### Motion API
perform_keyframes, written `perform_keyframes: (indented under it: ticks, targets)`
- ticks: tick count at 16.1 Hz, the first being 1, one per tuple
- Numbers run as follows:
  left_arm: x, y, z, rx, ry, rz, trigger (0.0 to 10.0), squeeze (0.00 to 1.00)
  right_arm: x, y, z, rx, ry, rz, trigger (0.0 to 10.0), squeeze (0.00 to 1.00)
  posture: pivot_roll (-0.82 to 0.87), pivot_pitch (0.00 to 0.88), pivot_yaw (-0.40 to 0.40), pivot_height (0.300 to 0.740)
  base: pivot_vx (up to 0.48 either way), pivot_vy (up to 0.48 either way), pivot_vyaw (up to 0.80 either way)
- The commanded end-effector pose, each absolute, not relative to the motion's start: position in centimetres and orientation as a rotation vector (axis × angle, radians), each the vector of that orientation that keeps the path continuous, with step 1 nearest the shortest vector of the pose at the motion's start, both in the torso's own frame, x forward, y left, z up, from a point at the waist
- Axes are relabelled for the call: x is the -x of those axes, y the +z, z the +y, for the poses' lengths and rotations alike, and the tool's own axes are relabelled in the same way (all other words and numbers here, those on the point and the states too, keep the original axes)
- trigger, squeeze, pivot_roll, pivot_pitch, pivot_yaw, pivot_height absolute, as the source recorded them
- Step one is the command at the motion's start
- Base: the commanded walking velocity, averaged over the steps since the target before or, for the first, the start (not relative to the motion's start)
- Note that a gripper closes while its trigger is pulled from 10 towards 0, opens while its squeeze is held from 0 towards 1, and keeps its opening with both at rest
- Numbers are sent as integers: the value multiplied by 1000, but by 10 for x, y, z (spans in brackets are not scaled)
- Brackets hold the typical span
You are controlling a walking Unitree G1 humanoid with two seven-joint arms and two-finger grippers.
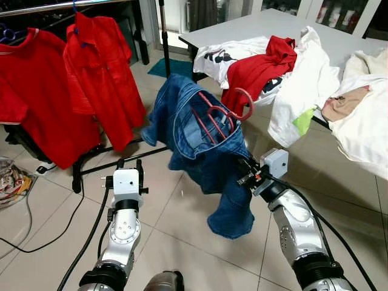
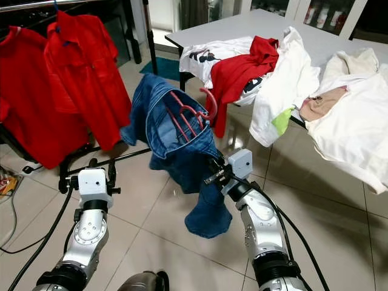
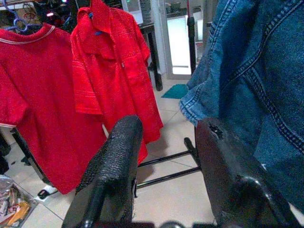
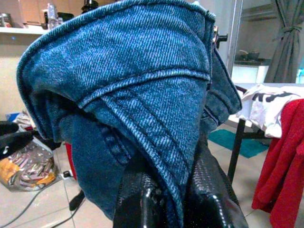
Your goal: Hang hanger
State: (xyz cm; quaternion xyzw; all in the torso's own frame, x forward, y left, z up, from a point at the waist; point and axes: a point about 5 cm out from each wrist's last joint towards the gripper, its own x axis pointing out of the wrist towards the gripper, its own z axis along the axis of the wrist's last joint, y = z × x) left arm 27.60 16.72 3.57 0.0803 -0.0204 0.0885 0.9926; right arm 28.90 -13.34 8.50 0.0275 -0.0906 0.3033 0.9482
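The right claw (image 1: 247, 171) was clenched on a denim garment (image 1: 203, 148), apparently jeans or a denim jacket, holding it up above the tiled floor (image 1: 182, 230) in the middle of the scene. In the right wrist view its fingers (image 4: 142, 199) pinched a thick fold of the blue cloth. A red hanger (image 1: 213, 116) sat inside the garment's opening, its hook (image 1: 245, 109) curling out toward the right. The left claw (image 1: 128, 165) hovered low and to the left, its fingers (image 3: 114, 166) spread and grasping nothing, with the denim just beside it.

The step in hand looked like the carry: the garment was on its hanger and lifted, but not yet hung. The clothes rack (image 1: 54, 7) stood at the far left, its rail running across the top corner, with two red polo shirts (image 1: 100, 79) already on it. The next move would probably call for swinging the load leftward and raising it until the hook could catch the rail, perhaps with the free left claw steadying the hanger.

Things could get in the way. The rack's black base bars (image 1: 121, 159) lay across the floor between robot and rail, and a black cable (image 1: 36, 239) trailed near the left arm. The hanging shirts crowded the rail. To the right, a desk (image 1: 254, 27) carried a heap of white and red clothes (image 1: 267, 66), close to the hook.
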Motion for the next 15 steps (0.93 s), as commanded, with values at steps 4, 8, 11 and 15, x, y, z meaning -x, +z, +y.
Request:
perform_keyframes:
  ticks: [4,8,11,15]
  targets:
    - [-277,33,166,-183,147,-3,10000,0,-292,95,-144,-6,583,-235,10000,0,52,0,67,740,0,0,0]
    - [-285,38,171,-190,152,-5,10000,0,-294,96,-144,1,591,-233,10000,0,51,0,67,740,0,0,0]
    - [-284,38,169,-190,153,-9,10000,0,-292,96,-140,-9,615,-233,10000,0,55,0,63,740,0,0,0]
    - [-282,43,160,-256,1,-52,10000,0,-292,95,-140,-6,638,-217,10000,0,63,0,57,740,0,0,0]
